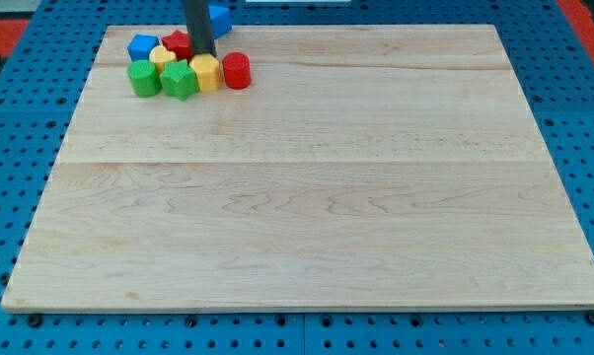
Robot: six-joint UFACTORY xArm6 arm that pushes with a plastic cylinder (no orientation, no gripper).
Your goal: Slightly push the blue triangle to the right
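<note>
The blue triangle lies at the board's top edge, partly hidden behind my dark rod, showing to the rod's right. My tip rests just below and left of it, among a cluster of blocks. It stands between the red star-like block and the yellow block. Whether the rod touches the triangle cannot be told.
The cluster at the view's top left also holds a blue block, a second yellow block, a green cylinder, a green star and a red cylinder. The wooden board sits on a blue pegboard.
</note>
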